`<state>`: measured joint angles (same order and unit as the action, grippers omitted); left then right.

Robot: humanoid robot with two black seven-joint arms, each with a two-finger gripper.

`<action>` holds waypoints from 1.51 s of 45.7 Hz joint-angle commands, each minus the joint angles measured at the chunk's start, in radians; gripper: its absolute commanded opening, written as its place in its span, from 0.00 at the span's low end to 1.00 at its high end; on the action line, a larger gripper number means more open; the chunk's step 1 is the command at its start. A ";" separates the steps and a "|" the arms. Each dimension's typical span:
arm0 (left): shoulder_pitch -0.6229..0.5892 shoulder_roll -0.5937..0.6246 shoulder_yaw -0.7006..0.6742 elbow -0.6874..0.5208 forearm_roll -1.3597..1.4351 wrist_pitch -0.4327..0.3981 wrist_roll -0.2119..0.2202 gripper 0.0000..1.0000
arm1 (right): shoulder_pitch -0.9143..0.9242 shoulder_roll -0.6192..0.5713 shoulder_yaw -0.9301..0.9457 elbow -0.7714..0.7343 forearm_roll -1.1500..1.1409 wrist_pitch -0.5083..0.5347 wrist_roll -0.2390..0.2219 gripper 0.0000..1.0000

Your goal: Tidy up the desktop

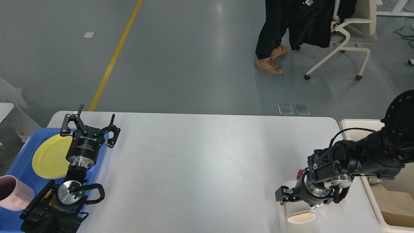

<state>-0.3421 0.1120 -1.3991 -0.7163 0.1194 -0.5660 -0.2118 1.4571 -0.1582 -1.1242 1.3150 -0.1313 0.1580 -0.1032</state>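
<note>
Right gripper (pixel 286 198) sits low over a white paper cup (pixel 300 216) lying on its side at the near-right part of the desktop (pixel 200 161), the wide white tabletop that fills the centre of the view. One black finger shows at the cup's left edge; the other is hidden behind the wrist, the gripper is spread, though whether it touches the cup yet can't be told. Just behind the wrist, a sliver of something red (pixel 302 172) peeks out; too little shows to name it.

Judgement: the step in hand looks like picking up the cup for the cream bin (pixel 352 124) at the far-right edge of the table. To do it well, squeeze lightly & across the cup's round body, near the rolled rim, where thin paper wall is stiffest. A hard pinch mid-body would likely crush it. A side-lying cup rolls easily, so come in square, w/ no nudge.

Left gripper (pixel 90 124) hangs spread & empty above the blue plastic tray (pixel 19 161) at the left, where a glossy yellow plate (pixel 48 158) lies flat and a matte pink mug (pixel 13 192) stands near. Desktop is smooth, slightly reflective, w/ rounded corners.
</note>
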 commanded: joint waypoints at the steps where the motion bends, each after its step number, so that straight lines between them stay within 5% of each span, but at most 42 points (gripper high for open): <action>1: 0.000 0.000 0.000 0.000 0.000 0.000 0.000 0.96 | -0.024 0.022 0.000 -0.026 0.001 -0.011 0.000 0.96; 22: 0.000 0.000 0.000 0.000 0.000 0.000 0.000 0.96 | -0.067 0.037 0.000 -0.030 -0.002 -0.063 0.000 0.94; 27: 0.000 0.000 -0.001 0.000 0.000 0.000 0.000 0.96 | -0.070 0.054 0.001 -0.030 -0.002 -0.069 0.000 0.86; 33: 0.000 0.000 0.000 0.000 0.000 0.000 0.000 0.96 | -0.064 0.058 0.001 -0.025 -0.002 -0.067 0.000 0.43; 41: 0.000 0.000 -0.001 0.000 0.000 0.000 0.000 0.96 | -0.055 0.051 0.001 -0.017 -0.001 -0.063 -0.001 0.01; 69: 0.000 0.000 -0.001 0.001 0.000 0.000 0.000 0.96 | 0.006 0.031 0.001 0.033 0.015 -0.031 -0.009 0.00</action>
<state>-0.3421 0.1120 -1.4003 -0.7163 0.1199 -0.5660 -0.2119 1.4246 -0.1127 -1.1229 1.3129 -0.1209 0.1119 -0.1119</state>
